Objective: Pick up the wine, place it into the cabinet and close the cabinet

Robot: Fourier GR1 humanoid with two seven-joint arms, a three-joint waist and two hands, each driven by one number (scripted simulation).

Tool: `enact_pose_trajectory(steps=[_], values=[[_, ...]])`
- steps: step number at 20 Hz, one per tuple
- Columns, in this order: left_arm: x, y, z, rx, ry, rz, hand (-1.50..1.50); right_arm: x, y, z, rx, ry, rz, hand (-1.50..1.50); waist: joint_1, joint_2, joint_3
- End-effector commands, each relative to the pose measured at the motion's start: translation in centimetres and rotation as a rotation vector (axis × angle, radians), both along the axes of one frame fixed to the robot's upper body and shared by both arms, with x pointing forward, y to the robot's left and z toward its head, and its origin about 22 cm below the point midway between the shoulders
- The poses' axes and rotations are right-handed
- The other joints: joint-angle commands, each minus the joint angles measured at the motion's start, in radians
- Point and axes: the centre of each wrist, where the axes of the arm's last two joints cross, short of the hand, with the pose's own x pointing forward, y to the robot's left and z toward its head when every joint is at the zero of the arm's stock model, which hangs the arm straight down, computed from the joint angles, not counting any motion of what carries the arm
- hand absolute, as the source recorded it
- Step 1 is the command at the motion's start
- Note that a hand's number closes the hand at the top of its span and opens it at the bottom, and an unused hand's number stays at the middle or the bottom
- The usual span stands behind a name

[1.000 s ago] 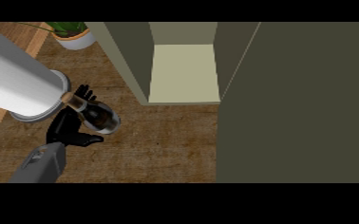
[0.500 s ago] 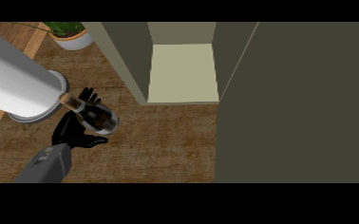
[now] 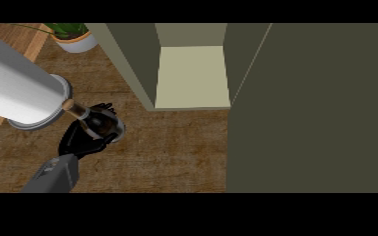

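The left hand (image 3: 83, 139) is closed around the wine (image 3: 100, 124); next it must lift it up-right into the open cabinet (image 3: 190, 77).

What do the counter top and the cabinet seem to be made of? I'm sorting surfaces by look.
The brown counter top looks like matt wood: streaky grain, no shine. The olive-green cabinet looks like painted board, flat and even, with a paler cream shelf inside; what lies under the paint cannot be told.

kitchen: wooden counter (image 3: 170, 145), open cabinet (image 3: 193, 75)
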Motion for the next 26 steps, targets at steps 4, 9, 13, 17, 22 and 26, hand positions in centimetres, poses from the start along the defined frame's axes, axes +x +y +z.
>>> enact_pose_trajectory(steps=[4, 9, 13, 17, 22, 26], values=[[-0.9, -1.6, -1.2, -0.095, -0.071, -0.045, 1.50, -0.4, -1.3, -0.3, -0.003, 0.006, -0.009, -1.50, -0.009, 0.003, -0.001], [-0.5, -0.8, -0.7, -0.070, -0.081, -0.089, 1.50, 0.6, 0.2, -0.6, 0.001, 0.016, -0.009, -1.50, -0.001, 0.002, -0.001], [-3.5, -1.7, -2.7, -0.034, -0.091, -0.017, 1.50, 1.5, -0.4, 0.5, -0.003, 0.007, -0.028, -1.50, 0.021, -0.007, 0.001], [-11.2, -3.7, -6.7, -0.007, -0.081, 0.157, 1.50, 0.0, -1.0, 0.4, -0.019, 0.013, -0.066, -1.50, 0.044, -0.015, 0.003], [-13.3, -3.9, -6.9, -0.038, -0.111, 0.198, 1.50, 0.9, -1.5, 0.1, -0.005, 0.007, -0.063, -1.50, 0.043, -0.013, 0.004], [-11.8, -5.1, -5.8, -0.097, -0.167, 0.167, 1.50, 1.0, -1.2, -1.4, -0.013, 0.015, -0.070, -1.50, 0.042, -0.012, 0.004]])
